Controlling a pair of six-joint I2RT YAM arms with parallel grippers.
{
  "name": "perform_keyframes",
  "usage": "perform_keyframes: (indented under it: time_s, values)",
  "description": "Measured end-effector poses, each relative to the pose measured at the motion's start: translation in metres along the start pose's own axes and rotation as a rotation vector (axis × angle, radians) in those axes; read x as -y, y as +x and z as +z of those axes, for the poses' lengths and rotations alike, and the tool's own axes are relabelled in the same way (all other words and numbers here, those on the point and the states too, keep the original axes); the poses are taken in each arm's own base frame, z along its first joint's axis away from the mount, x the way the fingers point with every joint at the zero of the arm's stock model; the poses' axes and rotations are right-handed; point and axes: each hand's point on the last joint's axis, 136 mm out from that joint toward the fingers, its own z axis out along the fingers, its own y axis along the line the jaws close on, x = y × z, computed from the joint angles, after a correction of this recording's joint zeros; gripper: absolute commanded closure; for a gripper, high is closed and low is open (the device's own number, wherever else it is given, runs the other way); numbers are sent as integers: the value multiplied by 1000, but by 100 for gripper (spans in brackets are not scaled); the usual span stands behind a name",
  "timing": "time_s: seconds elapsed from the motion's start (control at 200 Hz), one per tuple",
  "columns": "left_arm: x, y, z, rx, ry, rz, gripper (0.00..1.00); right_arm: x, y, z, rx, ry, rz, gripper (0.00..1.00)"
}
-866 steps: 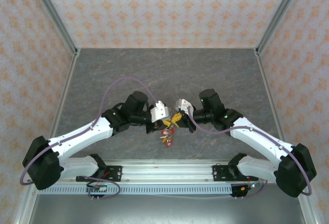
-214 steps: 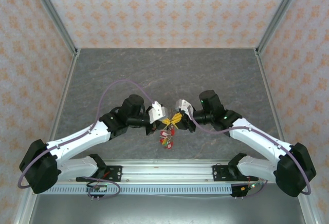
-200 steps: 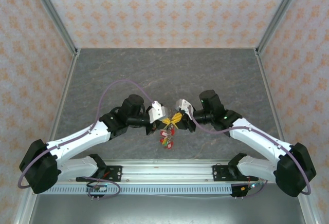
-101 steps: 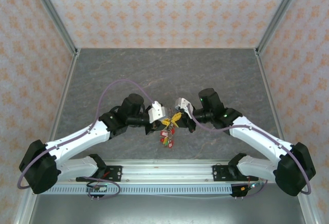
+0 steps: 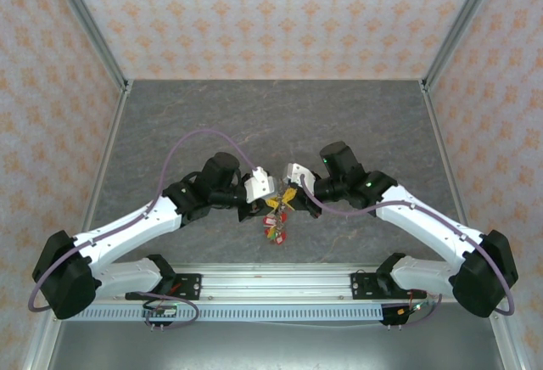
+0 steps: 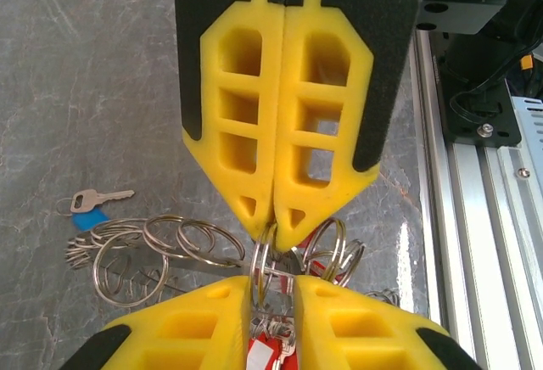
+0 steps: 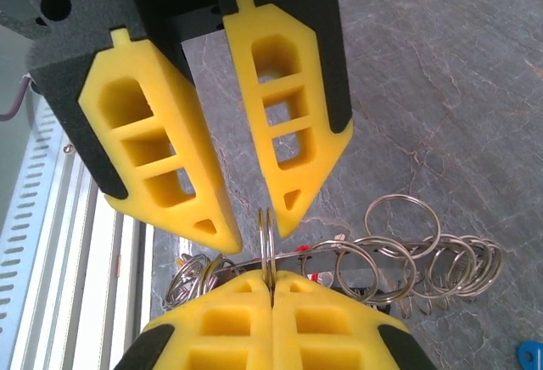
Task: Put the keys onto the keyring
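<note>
Over the grey table (image 5: 339, 124), I'm pinching the keyring (image 7: 268, 243) with the right gripper (image 7: 271, 285), holding the left gripper (image 6: 271, 283) spread; a blue key (image 6: 89, 207) is lying loose beside them.

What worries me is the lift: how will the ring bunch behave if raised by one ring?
Probably floppy: the ring bunch is loosely linked loops, so it would likely swing. The pinched ring, thin smooth metal in the shut right gripper, may pivot or slip.
</note>
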Motion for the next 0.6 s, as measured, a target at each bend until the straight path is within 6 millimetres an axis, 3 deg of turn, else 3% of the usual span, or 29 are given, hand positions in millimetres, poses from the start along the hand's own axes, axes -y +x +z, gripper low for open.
perform_keyframes:
  time_s: [0.17, 0.355, 0.415, 0.601]
  values:
    - [1, -1, 4, -10, 12, 3, 80, 0, 0, 0, -5, -1, -10, 100]
    - [1, -1, 6, -22, 18, 5, 91, 0, 2, 1, -13, -2, -10, 100]
    - [0, -1, 6, -25, 10, 5, 100, 1, 2, 1, -14, 1, -13, 100]
    - [-3, 0, 7, -34, -7, 10, 100, 4, 4, 0, -25, 25, -23, 98]
